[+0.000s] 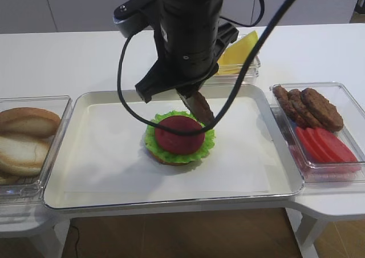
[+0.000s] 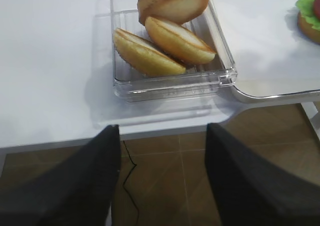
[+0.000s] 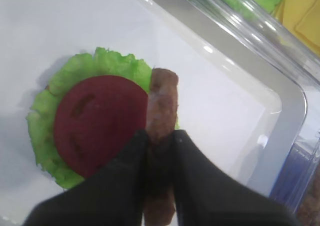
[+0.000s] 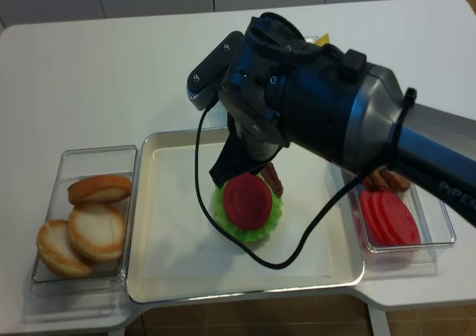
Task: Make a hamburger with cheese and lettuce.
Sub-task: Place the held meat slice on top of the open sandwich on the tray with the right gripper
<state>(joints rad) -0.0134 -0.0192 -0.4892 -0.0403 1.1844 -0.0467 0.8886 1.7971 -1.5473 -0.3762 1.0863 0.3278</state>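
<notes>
Beside one hamburger (image 1: 179, 139), the right claw (image 3: 161, 138) grips one patty (image 3: 161, 116); roughly three bun halves (image 2: 165, 36) wait.

Two high cameras look down on the tray (image 1: 85, 155) from six o'clock, one nearer, while wrist cameras peer close, both catching the hamburger (image 3: 95, 131), the left at two o'clock

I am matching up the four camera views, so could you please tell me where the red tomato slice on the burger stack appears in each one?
Exterior high: tomato slice at tray centre, just below the arm.
Right wrist: tomato slice left of centre, beside the patty held in the right end effector.
Left wrist: only a sliver at the upper right edge.
Exterior high (realsense): centre, below the arm.
Shared landmark: the lettuce ringing it.
</notes>
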